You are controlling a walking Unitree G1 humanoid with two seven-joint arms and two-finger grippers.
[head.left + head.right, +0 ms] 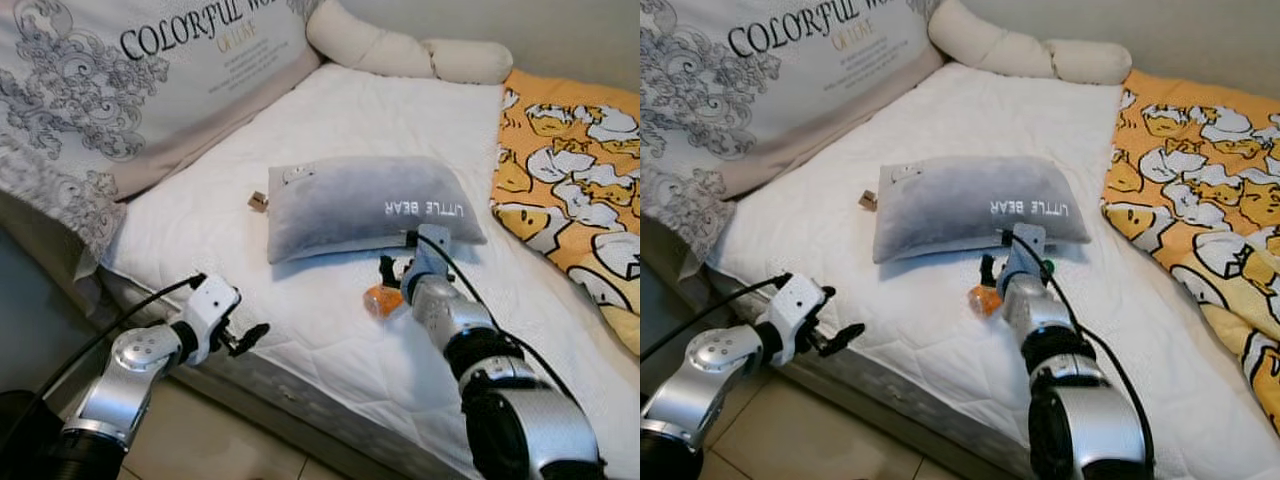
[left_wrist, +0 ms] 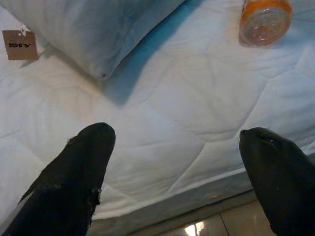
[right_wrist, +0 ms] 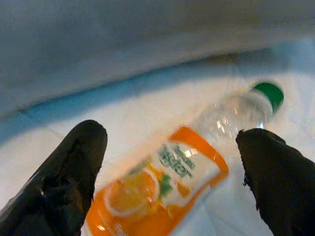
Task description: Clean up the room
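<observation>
now the right gripper (image 3: pixel 170 172) hangs just over the clear plastic bottle with the orange label and green cap (image 3: pixel 187 182), which lies on its side on the white quilted mattress (image 1: pixel 330 110), just in front of the grey plush "little bear" pillow (image 1: pixel 365 205). its two black fingers stand well apart, one on each side of the bottle, and nothing is clamped between them yet.

to do this pick well, the robot would likely want to drop straight down so the fingers straddle the labelled middle of the bottle rather than the slim neck near the cap. the bottle looks empty and light, and it is round, so a lopsided touch could roll it away or nudge it under the pillow's edge. closing across the width of the body, not along it, seems the safer grip. the soft mattress will give a little, so pressing the fingertips slightly into the quilt before closing should help them get round the bottle.

as for pose, the right arm reaches forward over the bed, wrist pitched down, cable trailing back along the forearm. the left gripper (image 1: pixel 243 340) hovers above the near edge of the mattress, fingers spread wide and holding nothing, pointed across the bed toward the pillow and its small brown paper tag (image 2: pixel 20 44). a patterned grey-and-white cushion (image 1: pixel 110 70) and a yellow cartoon-print blanket (image 1: pixel 570 160) flank the work area.
</observation>
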